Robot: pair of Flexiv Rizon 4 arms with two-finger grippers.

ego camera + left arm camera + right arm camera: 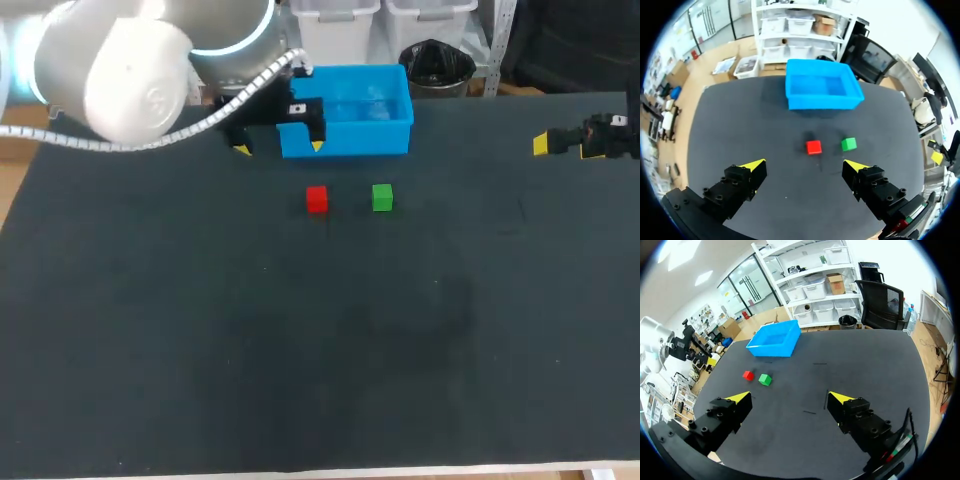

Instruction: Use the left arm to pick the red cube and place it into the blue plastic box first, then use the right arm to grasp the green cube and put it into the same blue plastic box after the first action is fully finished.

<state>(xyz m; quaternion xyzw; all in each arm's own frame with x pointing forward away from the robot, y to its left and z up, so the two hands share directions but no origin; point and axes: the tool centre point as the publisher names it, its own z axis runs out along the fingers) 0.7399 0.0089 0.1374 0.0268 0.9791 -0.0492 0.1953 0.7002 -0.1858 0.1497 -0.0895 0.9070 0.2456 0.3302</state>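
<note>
The left gripper point(805, 165) hung spread wide and empty. The red cube point(814, 147) lay just ahead of it, near the green cube point(848, 144). In my judgement it needed to descend centred on the red one, with no finger touching the green.

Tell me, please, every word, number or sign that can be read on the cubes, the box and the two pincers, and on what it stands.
No text can be read.
red cube, green cube, blue plastic box: plain, no print seen.
left pincer: a small white mark on its body in the head view, too small to read.
right pincer: the same, too small to read.
</note>
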